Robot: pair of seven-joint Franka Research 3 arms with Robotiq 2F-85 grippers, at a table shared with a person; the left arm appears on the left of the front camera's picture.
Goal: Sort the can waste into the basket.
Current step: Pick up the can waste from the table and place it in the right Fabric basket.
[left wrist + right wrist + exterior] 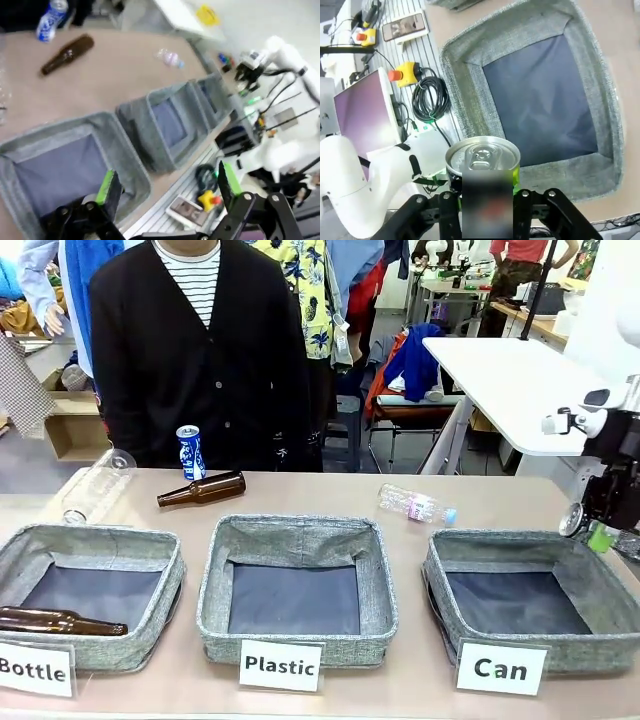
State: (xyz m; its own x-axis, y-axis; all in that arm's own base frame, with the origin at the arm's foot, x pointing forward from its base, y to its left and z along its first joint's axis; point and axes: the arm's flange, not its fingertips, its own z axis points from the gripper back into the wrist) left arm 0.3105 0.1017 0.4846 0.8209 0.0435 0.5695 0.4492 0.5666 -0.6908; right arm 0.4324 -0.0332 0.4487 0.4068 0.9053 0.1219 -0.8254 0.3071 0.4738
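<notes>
— Right claw (482, 192) is gripping the silver can (482, 155), fingers pressing snug on its sides, hanging by the Can basket's (470, 90) rim.
— And the left claw (165, 185)?
— It's gaping wide, holding nothing, hovering by the Bottle basket (30, 150). The blue can (190, 452) is standing at the far edge, near the person (200, 350).

Blue/white can (190, 451), silver-top can (482, 155), grey woven basket (520, 543) w/ dark lining, brown bottle (202, 489), white card (501, 668).

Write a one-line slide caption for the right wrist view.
Right gripper grips a silver-topped metal drink can at the edge of the grey woven-fabric basket with dark lining.
</notes>
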